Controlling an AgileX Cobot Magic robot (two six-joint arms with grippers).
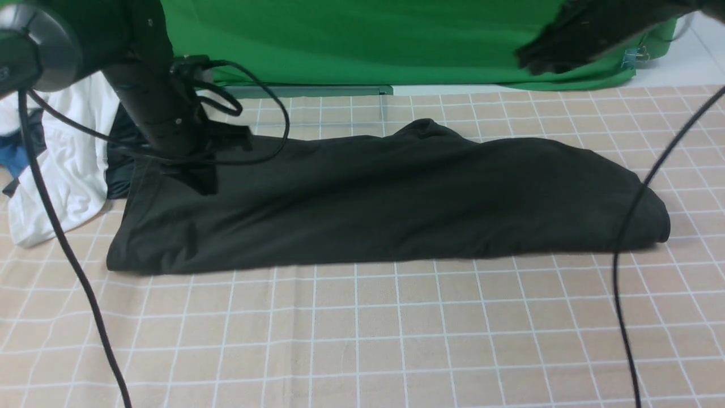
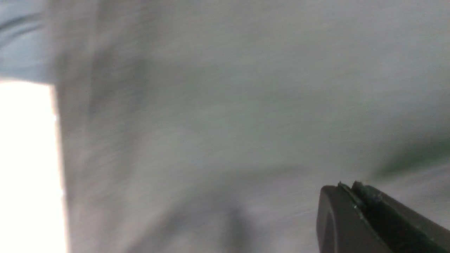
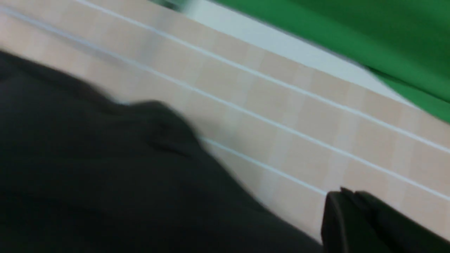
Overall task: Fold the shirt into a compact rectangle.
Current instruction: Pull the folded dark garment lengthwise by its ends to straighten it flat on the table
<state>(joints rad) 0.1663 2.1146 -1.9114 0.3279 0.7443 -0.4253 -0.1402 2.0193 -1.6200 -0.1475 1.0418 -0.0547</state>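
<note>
The black shirt (image 1: 396,198) lies across the checked tablecloth as a long folded band, with a small hump at its far edge. Neither its print nor its neck label shows. My left gripper (image 1: 205,184) is low over the band's far left corner, its tips a little above the fabric. In the left wrist view its fingers (image 2: 348,186) are pressed together with nothing between them, and shirt cloth (image 2: 225,105) fills the picture. My right gripper (image 1: 532,59) is raised at the far right, blurred. The right wrist view shows it shut (image 3: 346,192) above bare tablecloth beside the shirt (image 3: 88,175).
A white garment (image 1: 68,164), a smaller dark garment (image 1: 119,164) and something blue (image 1: 14,158) are heaped at the left edge. A green backdrop (image 1: 368,39) closes the far side. Black cables (image 1: 634,226) hang in front at the right and the left (image 1: 68,255).
</note>
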